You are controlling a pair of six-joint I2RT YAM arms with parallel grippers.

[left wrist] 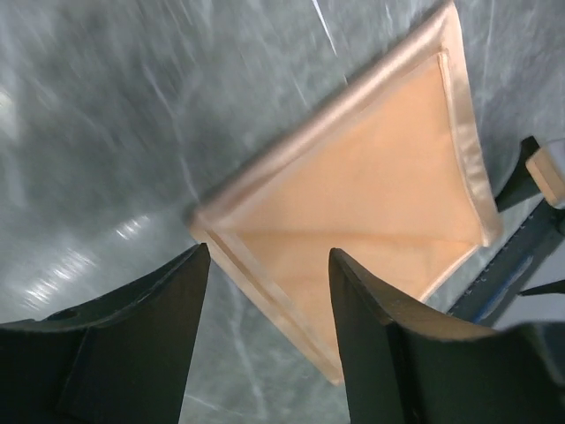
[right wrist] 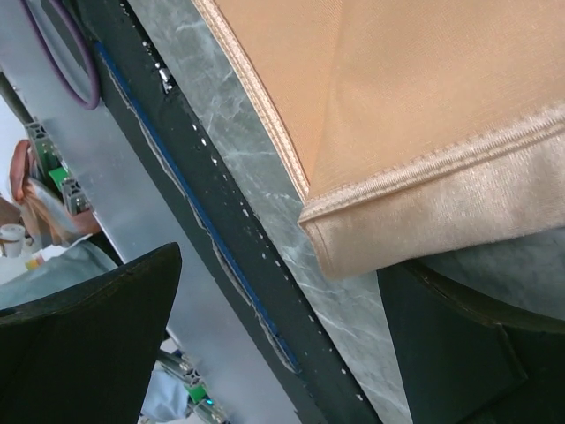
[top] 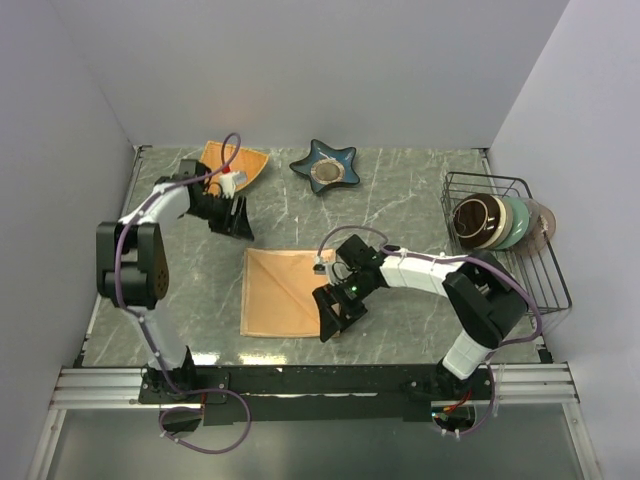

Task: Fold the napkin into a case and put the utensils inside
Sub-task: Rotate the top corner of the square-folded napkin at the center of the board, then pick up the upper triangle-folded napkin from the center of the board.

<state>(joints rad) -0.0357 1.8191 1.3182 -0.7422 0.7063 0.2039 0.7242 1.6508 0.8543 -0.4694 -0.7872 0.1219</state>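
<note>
Presently, table (top: 400, 200): green marbled top, walled in by pale panels, with both arms mounted at its near edge.
Napkin (top: 283, 292): peach-orange satin cloth lying flat at the centre near the front edge. A diagonal fold line crosses it and its hemmed border is visible all round.
Wire basket (top: 545, 270): black, at the right side of the table, holding stacked bowls (top: 478, 222) set on edge.
Left gripper (top: 238, 222): at the far left, just in front of the fan-shaped dish and just above the napkin's far-left corner. Its fingers are spread with nothing between them. The left wrist view is blurred.
Right gripper (top: 335, 322): at the napkin's near-right corner. Its fingers stand wide apart on either side of that corner, not closed on the cloth.
Fan-shaped dish (top: 240, 163): orange, at the far-left edge of the table.
Star-shaped dish (top: 325, 168): dark blue with a round brown centre, at the far centre, well apart from the napkin.
</note>
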